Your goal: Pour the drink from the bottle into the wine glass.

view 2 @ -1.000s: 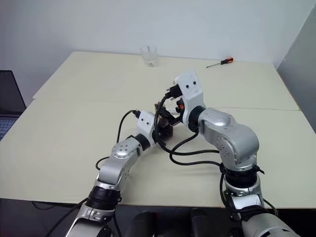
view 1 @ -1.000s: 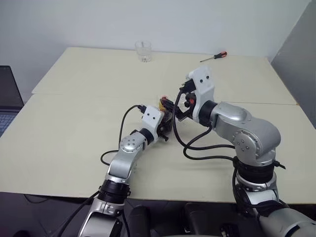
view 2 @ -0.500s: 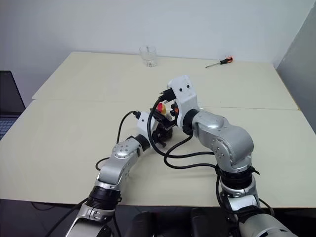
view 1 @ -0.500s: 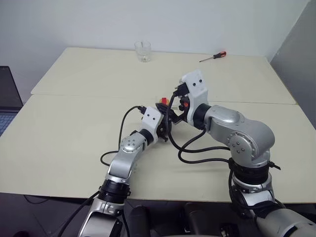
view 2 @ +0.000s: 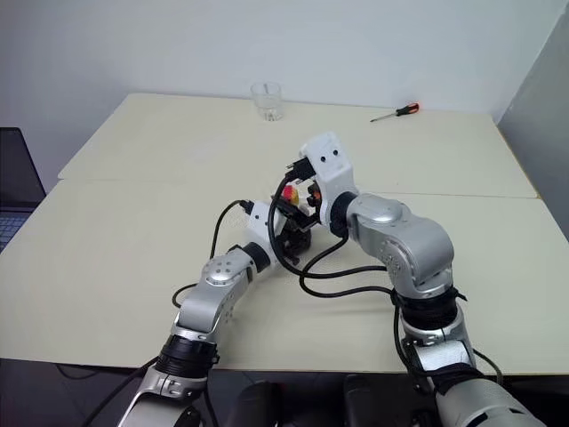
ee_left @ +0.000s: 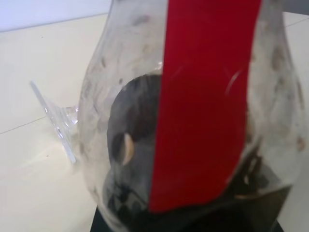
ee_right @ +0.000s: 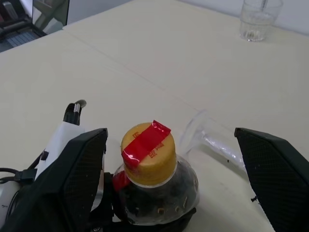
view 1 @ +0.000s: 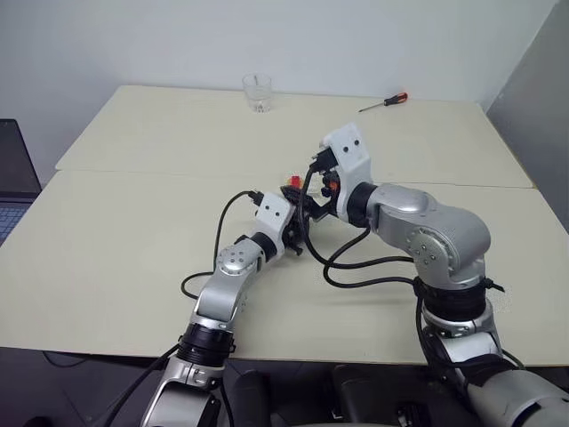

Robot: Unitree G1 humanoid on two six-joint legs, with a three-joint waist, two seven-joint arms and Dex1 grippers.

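Yellow-capped bottle (ee_right: pixel 149 179) sits clenched in the left tool (view 1: pixel 300 233); the right tool (ee_right: pixel 169 164) (fingers spread wide) straddles its cap; wine glass (ee_right: pixel 212 140) lies toppled at two o'clock.

We see the right gripper (ee_right: pixel 169 179) with its two black fingers (ee_right: pixel 72 174) spread wide on either side of a bottle (ee_right: pixel 154 193) with a yellow cap (ee_right: pixel 147 154) crossed by red tape. Just beyond the bottle, a wine glass (ee_right: pixel 207 137) lies on its side on the cream table (ee_right: pixel 145 63). A tumbler (ee_right: pixel 258 19) stands far off.
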